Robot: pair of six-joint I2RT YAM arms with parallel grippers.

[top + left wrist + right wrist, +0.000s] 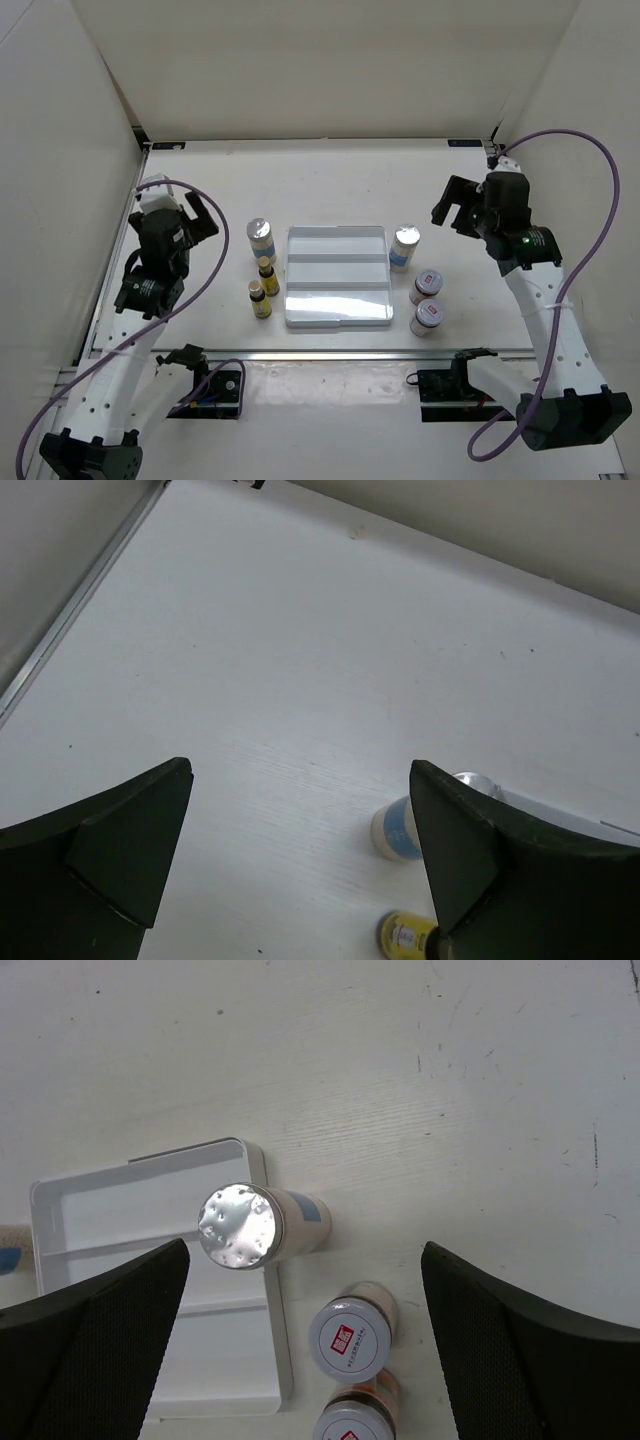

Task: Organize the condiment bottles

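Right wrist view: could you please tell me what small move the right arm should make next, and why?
Probably lower the right end effector toward the tall silver-capped bottle. Its jaws are open and hold nothing. In the wrist view that bottle stands between them, upright beside the white tray, and no bottle is in the tray yet.

The lower red-label jar (352, 1424) is cut off by the right wrist view's bottom edge.

tray (337, 300) flanked by bottles (260, 238) (3 each side)
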